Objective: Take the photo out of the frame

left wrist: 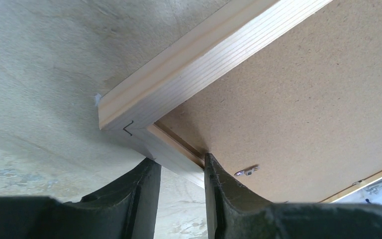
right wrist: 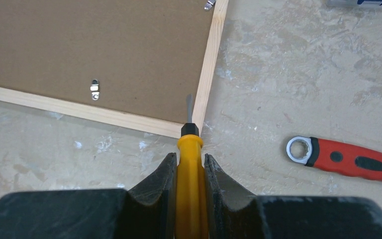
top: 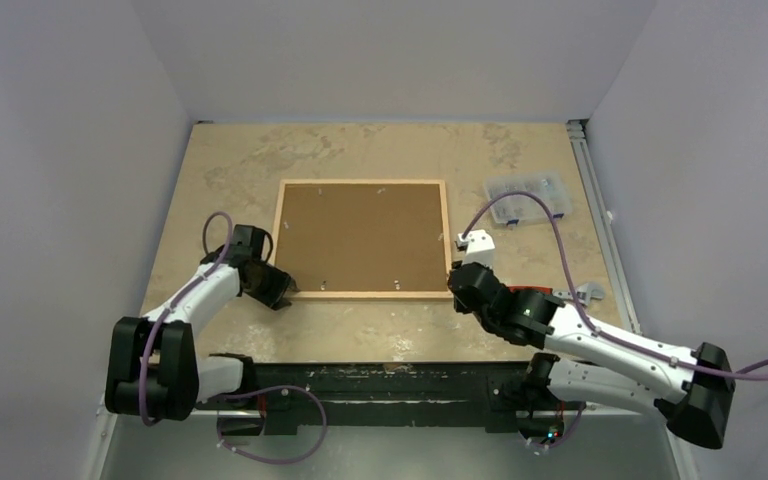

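The frame (top: 360, 295) of thin light wood lies face down on the table, with the brown backing board (top: 360, 235) filling it. The photo is hidden under the board. My left gripper (top: 278, 290) is at the frame's near-left corner. In the left wrist view its fingers (left wrist: 179, 162) are closed across the near rail (left wrist: 199, 64), one outside and one against the board (left wrist: 303, 99). My right gripper (right wrist: 189, 158) is shut on a yellow-handled screwdriver (right wrist: 190, 169). The screwdriver's blade tip is in the air above the near-right corner of the frame (right wrist: 79, 110).
Small metal clips (right wrist: 95, 89) sit on the board near the rails, one by the left fingers (left wrist: 246, 171). A red-handled wrench (right wrist: 348, 159) lies on the table right of the frame. A clear plastic parts box (top: 528, 197) stands at the back right.
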Robot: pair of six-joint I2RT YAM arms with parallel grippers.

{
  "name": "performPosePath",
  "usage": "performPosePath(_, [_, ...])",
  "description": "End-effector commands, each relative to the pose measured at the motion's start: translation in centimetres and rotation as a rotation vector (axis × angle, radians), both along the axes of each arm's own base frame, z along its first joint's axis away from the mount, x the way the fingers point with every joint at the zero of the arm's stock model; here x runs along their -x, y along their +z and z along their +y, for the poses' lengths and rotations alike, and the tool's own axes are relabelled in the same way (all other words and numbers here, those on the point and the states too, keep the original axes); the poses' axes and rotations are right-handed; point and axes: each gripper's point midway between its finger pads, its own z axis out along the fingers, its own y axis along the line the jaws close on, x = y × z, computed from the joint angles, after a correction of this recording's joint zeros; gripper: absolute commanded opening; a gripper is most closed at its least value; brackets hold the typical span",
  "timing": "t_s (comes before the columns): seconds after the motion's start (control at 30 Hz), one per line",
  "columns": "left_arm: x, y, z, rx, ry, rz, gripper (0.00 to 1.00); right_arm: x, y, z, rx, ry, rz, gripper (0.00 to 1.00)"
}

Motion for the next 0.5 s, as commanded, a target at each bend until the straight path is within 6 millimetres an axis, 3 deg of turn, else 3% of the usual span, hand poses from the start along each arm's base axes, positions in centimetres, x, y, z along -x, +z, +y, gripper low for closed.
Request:
performPosePath(0.0, [1.3, 0.0, 1.9, -0.106, -0.097, 0.027, 0.0, -2.1, 1.3, 1.6, 0.032, -0.012, -0.045, 0.0])
performPosePath(0.27, [2.3, -0.1, 2.3, -0.138, -0.164, 0.037, 0.0, -6.4, 0.9, 3.3, 0.061, -0.033, -0.036, 0.0])
performPosePath(0.47, [2.3, 0.9, 2.7, -0.165, -0.19, -0.001, 0.0, -8.8, 0.0, 3.3, 0.086, -0.05, -0.013, 0.0])
